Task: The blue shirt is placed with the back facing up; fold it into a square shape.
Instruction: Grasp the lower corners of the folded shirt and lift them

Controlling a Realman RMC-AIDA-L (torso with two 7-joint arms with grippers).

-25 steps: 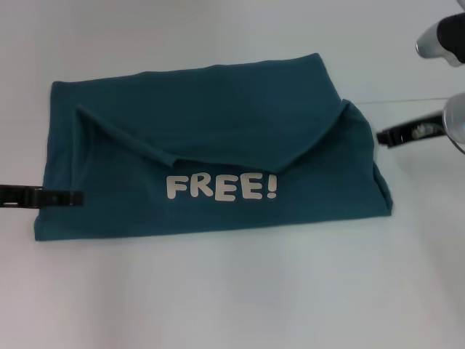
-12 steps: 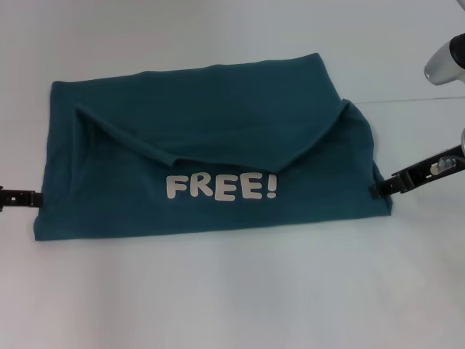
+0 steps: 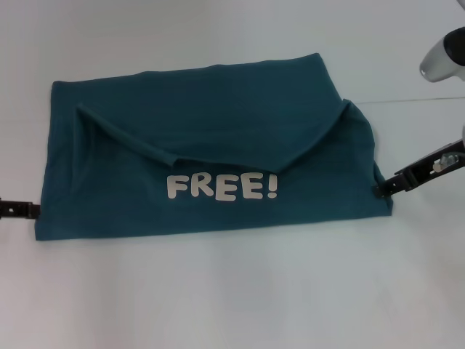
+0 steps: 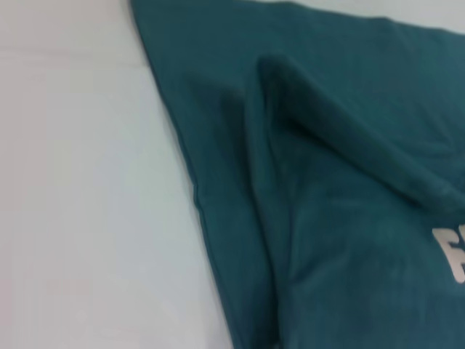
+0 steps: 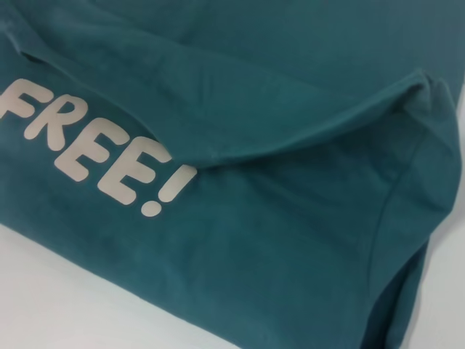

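Note:
The blue shirt [image 3: 211, 116] lies on the table as a wide folded rectangle, its top flap turned down over the middle. White "FREE!" lettering [image 3: 221, 187] faces up on the near half. My left gripper [image 3: 29, 210] hovers at the shirt's near left corner, just at the cloth's edge. On the other side, my right gripper [image 3: 381, 189] hovers at the near right edge, where the cloth bunches. The left wrist view shows the shirt [image 4: 349, 182] with its left border and a raised fold. The right wrist view shows the shirt [image 5: 254, 240], the lettering [image 5: 94, 153] and the folded flap.
A plain white table [image 3: 218, 291] surrounds the shirt on all sides. The right arm's silver-grey link [image 3: 445, 57] hangs over the far right corner.
My left gripper has drawn back off the shirt's left edge and shifted nearer, to the corner. My right gripper has come down from the far right to the near right edge. The shirt has not moved.

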